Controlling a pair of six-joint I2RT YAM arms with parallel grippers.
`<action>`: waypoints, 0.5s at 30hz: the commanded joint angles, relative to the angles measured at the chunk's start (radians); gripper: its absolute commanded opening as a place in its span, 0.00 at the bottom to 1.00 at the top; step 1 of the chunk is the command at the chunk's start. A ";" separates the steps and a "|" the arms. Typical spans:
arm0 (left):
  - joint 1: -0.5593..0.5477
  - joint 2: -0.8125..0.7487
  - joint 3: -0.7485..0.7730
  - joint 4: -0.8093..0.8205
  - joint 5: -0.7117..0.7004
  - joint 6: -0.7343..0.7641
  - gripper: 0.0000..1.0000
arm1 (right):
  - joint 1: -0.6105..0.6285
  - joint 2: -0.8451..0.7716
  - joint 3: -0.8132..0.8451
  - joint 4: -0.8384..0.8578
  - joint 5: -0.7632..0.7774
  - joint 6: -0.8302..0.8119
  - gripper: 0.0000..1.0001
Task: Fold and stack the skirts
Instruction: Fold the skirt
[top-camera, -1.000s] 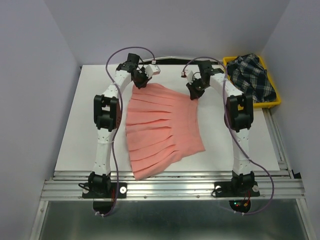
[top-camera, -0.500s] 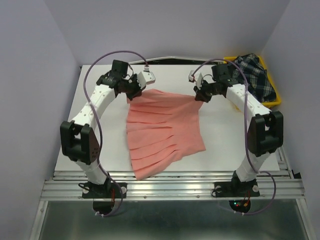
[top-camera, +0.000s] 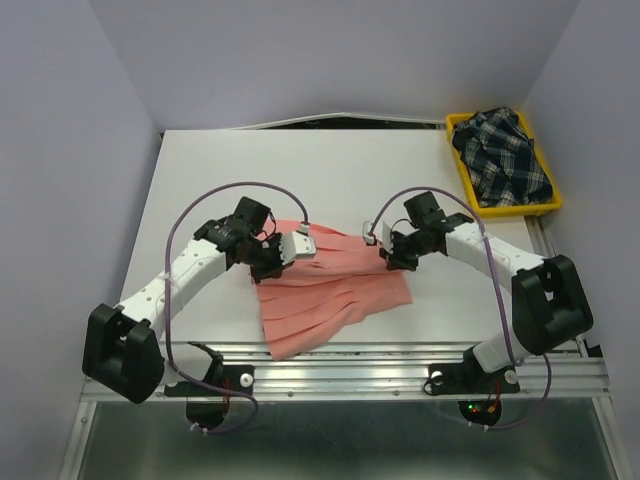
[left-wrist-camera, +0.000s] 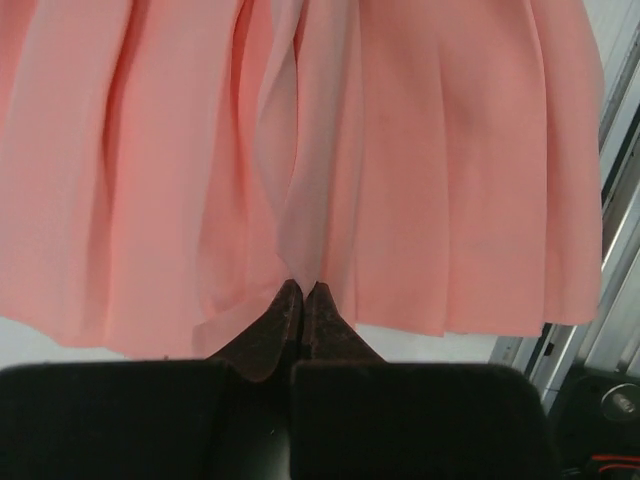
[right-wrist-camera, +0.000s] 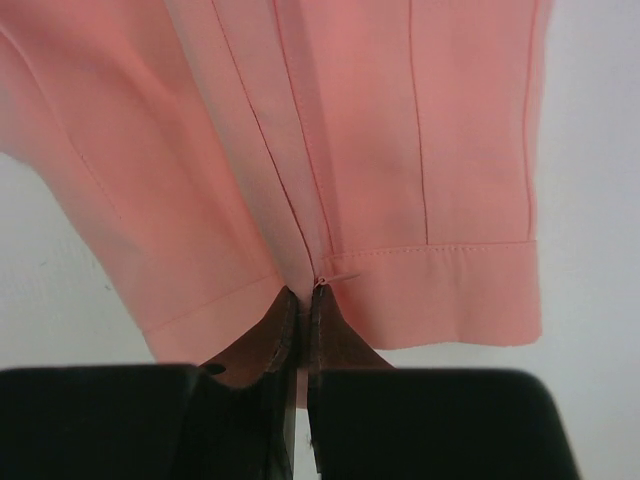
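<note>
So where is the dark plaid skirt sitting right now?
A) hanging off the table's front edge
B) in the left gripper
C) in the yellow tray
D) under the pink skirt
C: the plaid skirt lies bunched in the yellow tray at the far right corner of the table.

Both wrist views cut the salmon-pink skirt (left-wrist-camera: 420, 180) off at the top edge. From above, the left gripper (top-camera: 268, 268) and right gripper (top-camera: 392, 262) hide their own fingertips. The plaid skirt (top-camera: 503, 160) covers the floor of the yellow tray (top-camera: 525, 210).

Pale lavender walls (top-camera: 60, 150) enclose a white table (top-camera: 350, 170) edged by aluminium rails (top-camera: 350, 375).
</note>
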 joint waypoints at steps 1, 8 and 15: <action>-0.022 0.042 -0.067 0.003 -0.072 -0.060 0.00 | 0.009 0.009 -0.047 0.072 0.098 0.004 0.01; -0.022 0.262 -0.008 0.080 -0.097 -0.138 0.00 | 0.009 0.158 0.071 0.078 0.148 0.030 0.01; -0.013 0.518 0.110 0.189 -0.221 -0.217 0.00 | 0.009 0.314 0.182 0.094 0.253 0.113 0.01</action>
